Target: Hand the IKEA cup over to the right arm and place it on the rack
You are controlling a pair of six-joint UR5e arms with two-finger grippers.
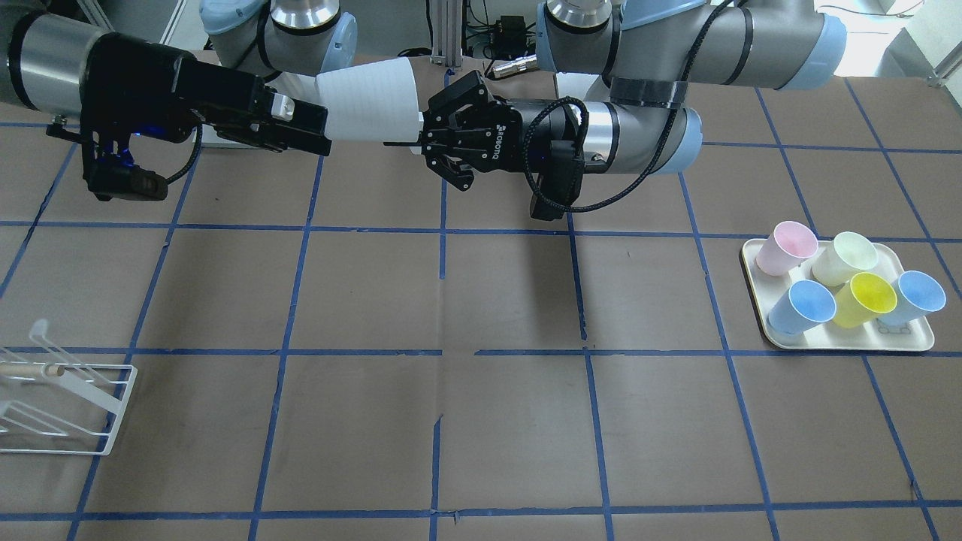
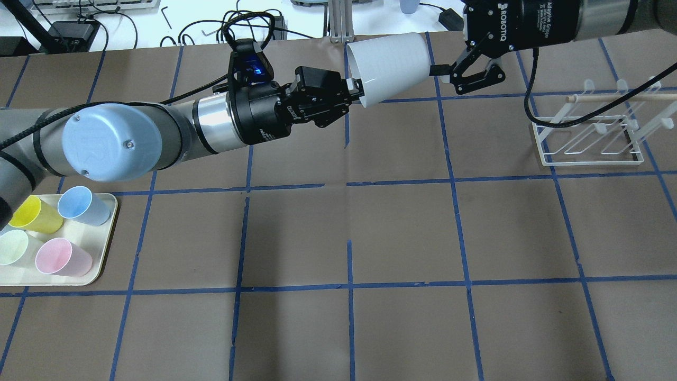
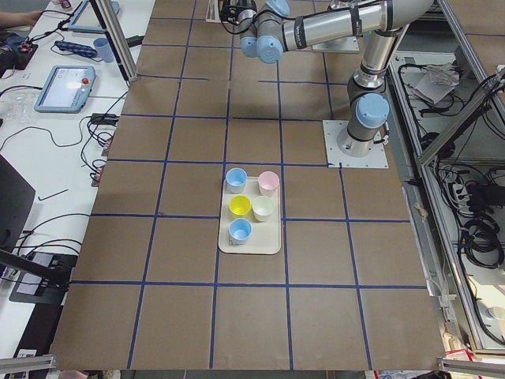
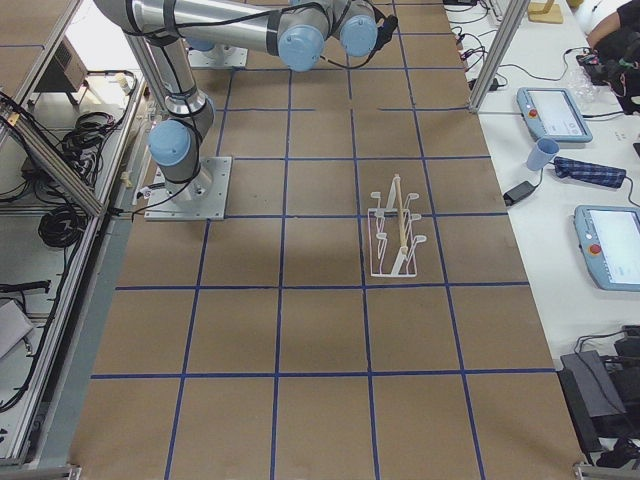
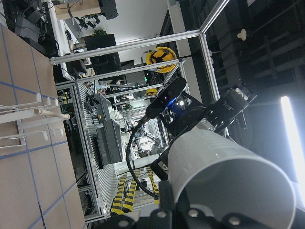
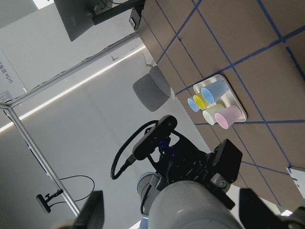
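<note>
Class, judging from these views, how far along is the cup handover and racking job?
Done: the white cup is off the table, lifted to mid-air. In hand: the left pincer grips its rim while the right pincer straddles its base, jaws open. Still to do: close, release, carry it to the rack, which holds no cup.

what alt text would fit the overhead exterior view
The left gripper holds the IKEA cup sideways by its rim above the table, with the right gripper open at its base. A rack stands at right, a tray of coloured cups at lower left.
</note>
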